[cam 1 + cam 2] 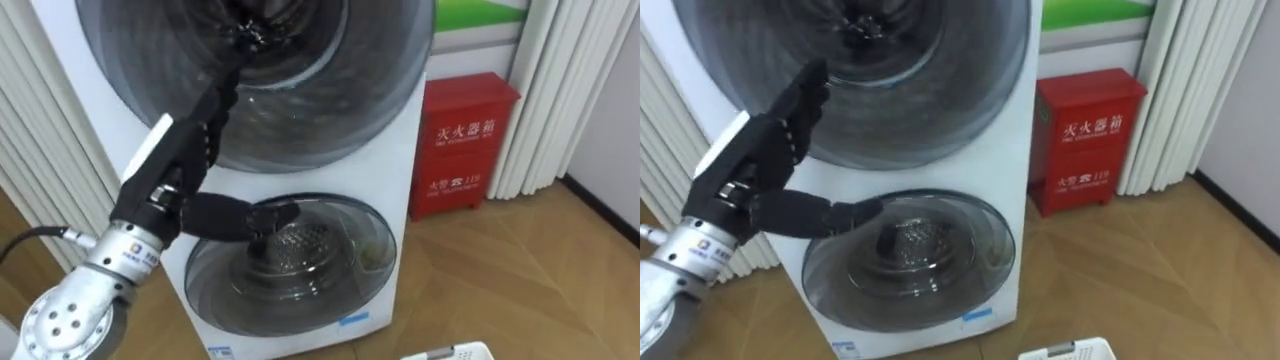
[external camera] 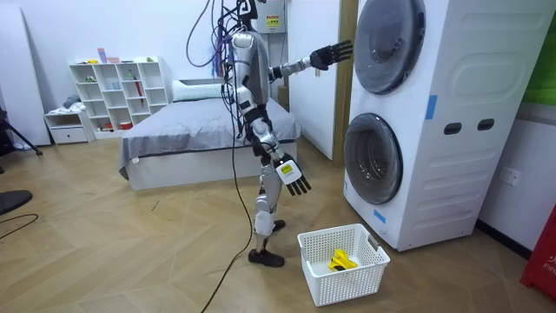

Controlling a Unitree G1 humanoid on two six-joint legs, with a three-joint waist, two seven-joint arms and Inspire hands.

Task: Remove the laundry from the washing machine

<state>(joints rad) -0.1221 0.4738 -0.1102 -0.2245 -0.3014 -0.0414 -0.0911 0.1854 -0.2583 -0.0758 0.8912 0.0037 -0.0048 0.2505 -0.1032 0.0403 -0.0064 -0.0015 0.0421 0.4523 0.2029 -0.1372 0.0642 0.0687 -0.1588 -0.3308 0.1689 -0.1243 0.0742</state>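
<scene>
On the floor, the basket (image 2: 347, 283) holds yellow cloth (image 2: 340, 260); left hand (image 1: 180, 165) with fingers spread.

Red cabinet (image 1: 468, 145), white curtains (image 1: 560, 90), grey bed (image 2: 200, 139), white shelf unit (image 2: 117, 91), wooden floor (image 1: 520, 280)

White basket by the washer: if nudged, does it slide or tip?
Probably light: the basket has open lattice walls and holds one small yellow item. Likely slides, not tips: low, wide, on smooth wood floor. Walls may flex.
</scene>
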